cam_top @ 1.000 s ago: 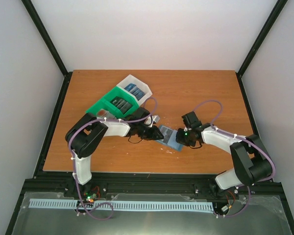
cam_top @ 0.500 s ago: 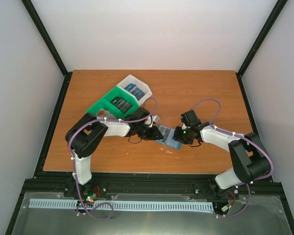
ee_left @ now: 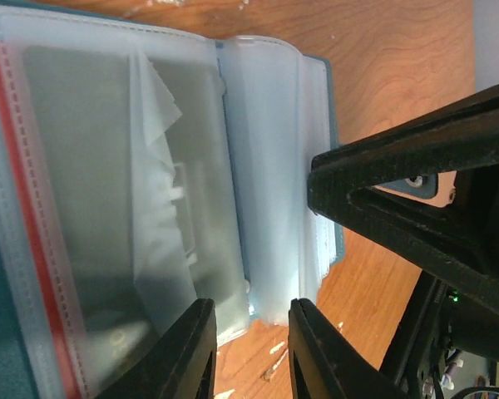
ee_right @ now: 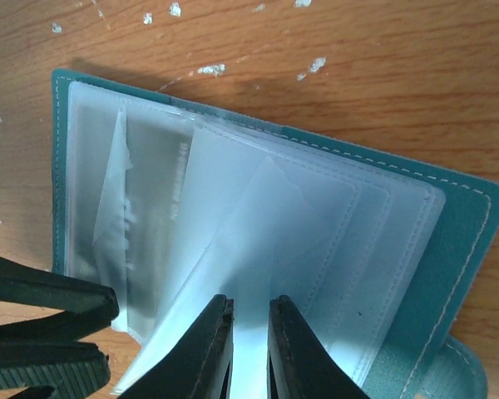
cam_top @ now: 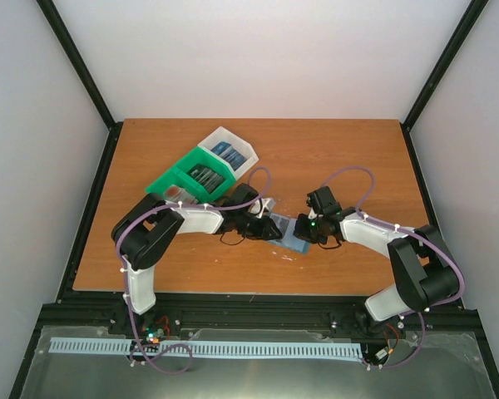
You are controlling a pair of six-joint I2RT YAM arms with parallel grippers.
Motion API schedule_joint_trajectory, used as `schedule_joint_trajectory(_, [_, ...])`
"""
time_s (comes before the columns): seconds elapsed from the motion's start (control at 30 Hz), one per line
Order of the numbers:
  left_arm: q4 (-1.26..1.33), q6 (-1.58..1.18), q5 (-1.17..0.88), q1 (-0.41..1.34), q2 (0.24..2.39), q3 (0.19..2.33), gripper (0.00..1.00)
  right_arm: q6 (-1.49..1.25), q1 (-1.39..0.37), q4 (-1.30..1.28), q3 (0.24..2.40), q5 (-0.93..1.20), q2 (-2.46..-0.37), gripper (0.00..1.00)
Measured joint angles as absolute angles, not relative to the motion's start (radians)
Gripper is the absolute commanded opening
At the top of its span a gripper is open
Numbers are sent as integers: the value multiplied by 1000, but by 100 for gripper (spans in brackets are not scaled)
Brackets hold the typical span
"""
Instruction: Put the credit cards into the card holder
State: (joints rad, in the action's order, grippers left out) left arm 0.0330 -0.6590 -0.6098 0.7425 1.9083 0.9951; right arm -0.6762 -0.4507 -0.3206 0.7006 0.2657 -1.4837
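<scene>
While the card holder [cam_top: 289, 235] lies open on the tabletop [cam_top: 341, 158] with the right tool's fingers parted at its clear sleeve [ee_right: 262, 241], I cannot tell whether the left tool [ee_left: 251, 322] grips, and credit cards [cam_top: 205, 176] seemingly sit in the bins [cam_top: 166, 182].

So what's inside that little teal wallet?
The card holder shows clear plastic sleeves, one holding a greyish card. The plastic blurs its design, and overlapping sleeves hide whether more cards sit deeper.
</scene>
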Motion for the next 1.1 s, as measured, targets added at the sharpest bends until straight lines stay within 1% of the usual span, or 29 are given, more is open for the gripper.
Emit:
schedule_joint_trajectory(0.37, [83, -678, -673, 744, 1908, 995, 30, -673, -451, -310, 701, 267, -1484, 15])
schedule_joint_trajectory(0.67, [90, -686, -692, 764, 1950, 1012, 30, -673, -451, -295, 701, 271, -1491, 15])
schedule_joint_trajectory(0.87, [89, -691, -692, 778, 1974, 1028, 26, -673, -451, -291, 701, 274, -1502, 15])
schedule_joint_trajectory(0.93, [88, -692, -691, 781, 1979, 1038, 25, -673, -451, -291, 701, 274, -1503, 16])
schedule_joint_trajectory(1.1, [86, -693, -683, 784, 1979, 1050, 23, -675, -453, -313, 701, 240, -1481, 22])
